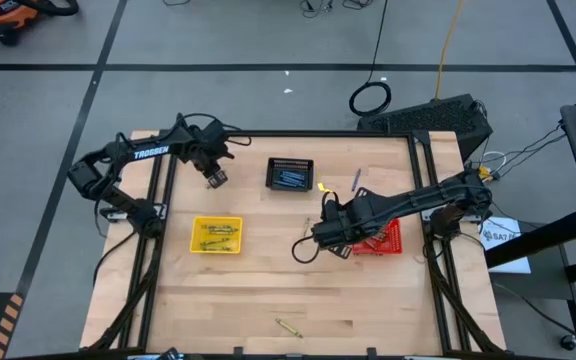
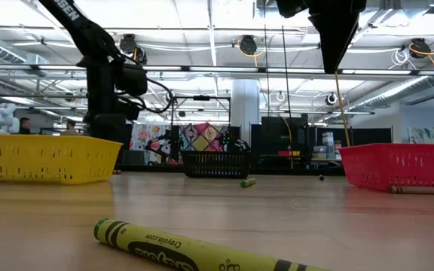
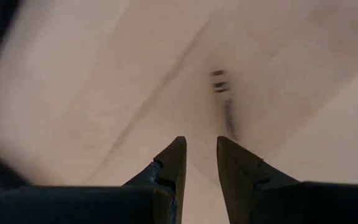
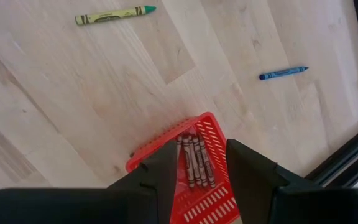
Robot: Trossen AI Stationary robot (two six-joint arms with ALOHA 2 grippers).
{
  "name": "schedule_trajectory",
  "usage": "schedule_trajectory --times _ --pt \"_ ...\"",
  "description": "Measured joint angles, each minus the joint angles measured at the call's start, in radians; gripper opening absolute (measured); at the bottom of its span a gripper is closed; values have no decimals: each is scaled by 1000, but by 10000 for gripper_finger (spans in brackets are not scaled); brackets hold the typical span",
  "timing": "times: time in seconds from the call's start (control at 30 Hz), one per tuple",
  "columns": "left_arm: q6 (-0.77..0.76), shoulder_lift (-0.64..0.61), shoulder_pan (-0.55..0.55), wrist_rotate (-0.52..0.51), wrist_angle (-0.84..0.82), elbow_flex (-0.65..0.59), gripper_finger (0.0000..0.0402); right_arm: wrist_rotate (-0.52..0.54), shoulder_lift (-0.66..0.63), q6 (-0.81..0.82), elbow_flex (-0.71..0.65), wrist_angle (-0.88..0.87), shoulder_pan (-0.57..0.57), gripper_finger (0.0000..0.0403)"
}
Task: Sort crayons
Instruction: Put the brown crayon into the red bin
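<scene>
On the table (image 1: 268, 290), the left hand (image 1: 215, 178) hangs at the far left with its fingers slightly apart and holding nothing, beside a yellow basket (image 1: 216, 235) of yellow crayons (image 1: 218, 231) lying mostly crosswise. A black basket (image 1: 290, 174) farther back holds blue crayons (image 1: 289, 179) lying left to right, one yellow crayon (image 1: 289, 328) lies alone near the front edge with its long axis running left-right at a slight slant, and another yellow crayon (image 1: 323, 186) lies loose in front of the black basket and a blue crayon (image 1: 356, 179) to the right of it. The right hand (image 4: 196, 163) hovers spread and empty over the red basket (image 4: 207, 127), where brown-red crayons (image 4: 194, 158) lie side by side along the basket's length.
</scene>
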Motion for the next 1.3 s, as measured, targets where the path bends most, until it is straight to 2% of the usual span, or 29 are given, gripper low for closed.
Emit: schedule_trajectory --times 0.17,0.57,1.17,1.3 --pt "0 0 -10 92 -4 -1 81 0 0 6 0 0 0 125" --pt "0 6 -29 88 -3 -11 81 0 0 7 0 1 0 125" --pt "-47 191 -30 49 52 -4 81 -2 0 7 0 1 0 125" --pt "-18 199 -32 59 52 -4 57 -7 0 64 0 0 0 125"
